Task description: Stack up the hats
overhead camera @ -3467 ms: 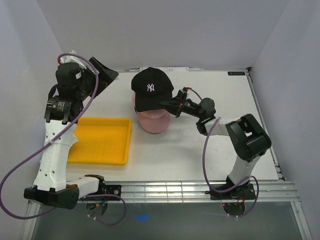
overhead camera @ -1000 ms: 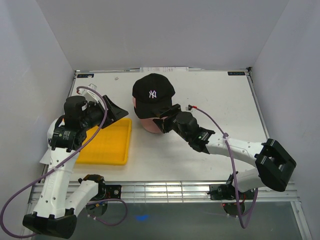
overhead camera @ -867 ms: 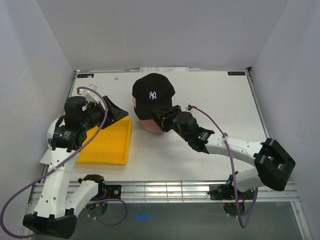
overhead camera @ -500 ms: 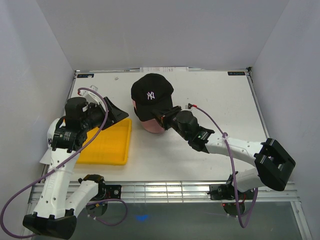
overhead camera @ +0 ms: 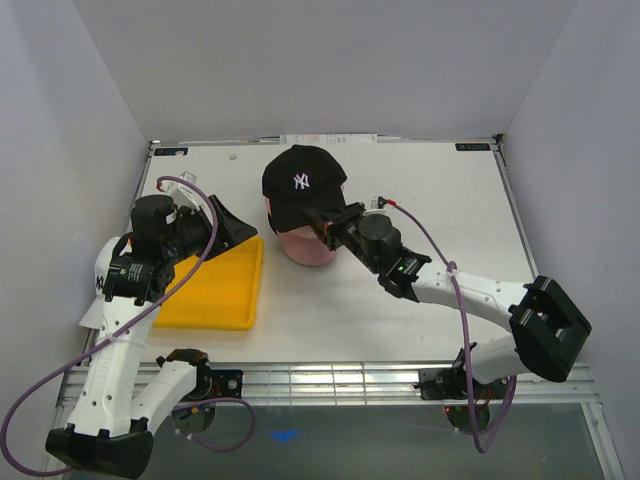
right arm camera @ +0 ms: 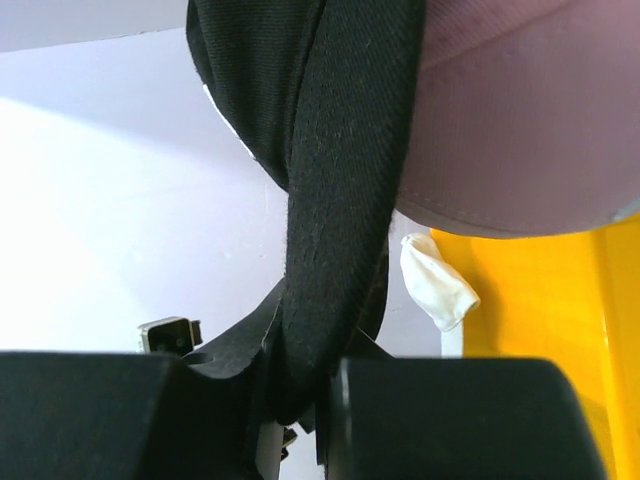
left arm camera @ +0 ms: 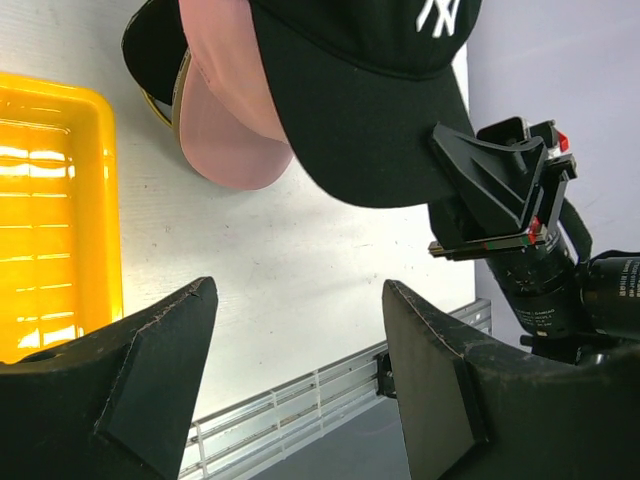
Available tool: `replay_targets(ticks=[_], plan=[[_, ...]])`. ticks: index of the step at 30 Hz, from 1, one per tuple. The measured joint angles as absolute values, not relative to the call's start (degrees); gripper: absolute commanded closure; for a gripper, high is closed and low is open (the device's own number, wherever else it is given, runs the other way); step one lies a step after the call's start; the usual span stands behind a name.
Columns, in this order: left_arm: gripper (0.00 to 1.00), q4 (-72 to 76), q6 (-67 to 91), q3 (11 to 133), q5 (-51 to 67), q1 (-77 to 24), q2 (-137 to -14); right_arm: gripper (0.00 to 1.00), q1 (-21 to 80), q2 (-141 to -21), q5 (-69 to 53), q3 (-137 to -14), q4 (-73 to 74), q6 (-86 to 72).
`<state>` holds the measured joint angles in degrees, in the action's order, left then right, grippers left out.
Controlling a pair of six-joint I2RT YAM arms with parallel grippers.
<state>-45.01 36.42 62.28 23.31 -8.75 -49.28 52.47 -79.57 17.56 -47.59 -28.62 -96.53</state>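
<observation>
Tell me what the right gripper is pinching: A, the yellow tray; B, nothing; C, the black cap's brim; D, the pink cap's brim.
C: the right gripper is closed on the brim of the black cap, which is held above the pink cap.

You see the black cap (overhead camera: 303, 185) with the white NY logo held crown-up above the pink cap (overhead camera: 305, 247) at the mid-back of the bench (overhead camera: 450, 200). Its brim angles near-right, and the pink brim pokes out beneath.
</observation>
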Motion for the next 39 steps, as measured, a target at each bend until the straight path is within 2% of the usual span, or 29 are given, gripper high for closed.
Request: replay_targets(ticks=[10,18,26,39], plan=[[0.23,-45.04,35.97,62.28,23.11,-8.75,-49.28,0.92,50.74,-82.91,14.06,-47.59,-40.42,-94.02],[0.23,-45.04,35.77,62.28,23.0,-8.75,-49.28,0.92,50.7,-82.08,13.58,-47.07,-43.16,-92.25],[0.23,-45.04,35.73,62.26,22.92,-8.75,-49.3,0.92,50.68,-76.93,13.8,-39.9,-46.68,-91.74],[0.23,-45.56,35.35,61.39,22.44,-8.75,-49.15,0.92,50.63,-75.85,13.28,-27.24,-53.12,-94.39]])
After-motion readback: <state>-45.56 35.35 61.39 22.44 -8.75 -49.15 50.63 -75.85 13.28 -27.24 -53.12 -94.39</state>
